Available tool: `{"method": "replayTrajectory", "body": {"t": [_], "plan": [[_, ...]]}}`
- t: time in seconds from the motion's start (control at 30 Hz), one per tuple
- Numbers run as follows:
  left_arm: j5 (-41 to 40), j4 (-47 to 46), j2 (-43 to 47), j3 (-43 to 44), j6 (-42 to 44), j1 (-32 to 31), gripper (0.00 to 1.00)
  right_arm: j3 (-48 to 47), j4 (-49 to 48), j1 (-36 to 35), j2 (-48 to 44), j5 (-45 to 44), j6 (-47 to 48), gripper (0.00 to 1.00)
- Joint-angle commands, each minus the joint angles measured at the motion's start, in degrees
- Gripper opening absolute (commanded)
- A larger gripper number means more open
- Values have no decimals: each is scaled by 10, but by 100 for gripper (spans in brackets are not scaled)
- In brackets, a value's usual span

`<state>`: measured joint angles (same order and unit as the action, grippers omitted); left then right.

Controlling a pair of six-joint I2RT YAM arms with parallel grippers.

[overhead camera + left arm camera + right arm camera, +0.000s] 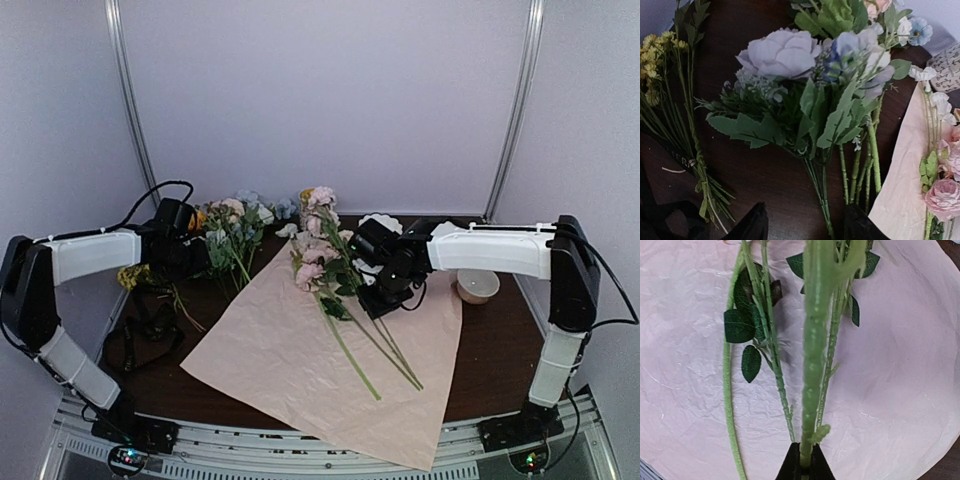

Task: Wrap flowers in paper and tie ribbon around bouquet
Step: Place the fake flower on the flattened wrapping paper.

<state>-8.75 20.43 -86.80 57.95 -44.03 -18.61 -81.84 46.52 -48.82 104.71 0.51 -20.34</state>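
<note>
right gripper (802,469): clamped tight on one green stalk (814,340); stalk lifted off the sheet, runs straight away from the fingers
left gripper (807,227): jaws apart, nothing between them, hovering low beyond the sheet's left edge
paper (300,350): pale pink sheet spread flat mid-table (500,360), one corner past the near edge
pink-bloom stems (330,290): on the paper, diagonal, blooms far, cut ends near-right
lilac and white bunch (790,55): on bare wood just beside the paper's left edge, not on it
yellow stems (660,65): further left, well off the paper
ribbon (680,157): dark lettered band under the yellow stems, probably it; untouched
key relation: lilac bunch dead ahead of left gripper, stalks' long axis pointing back into the gap between its fingers; left arm far nearer than right
step (judged): stems being gathered onto the sheet; wrapping not yet begun
</note>
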Motion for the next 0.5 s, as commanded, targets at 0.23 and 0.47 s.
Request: {"method": "replayTrajectory", "body": {"t": [0.23,0.47], "plan": [[78,-38,-120,21,-21,38,60,5,28,12,4,-48,-12,43],[129,-107,-155,8,-40,33,63,-7,35,13,4,-53,-3,43]]}}
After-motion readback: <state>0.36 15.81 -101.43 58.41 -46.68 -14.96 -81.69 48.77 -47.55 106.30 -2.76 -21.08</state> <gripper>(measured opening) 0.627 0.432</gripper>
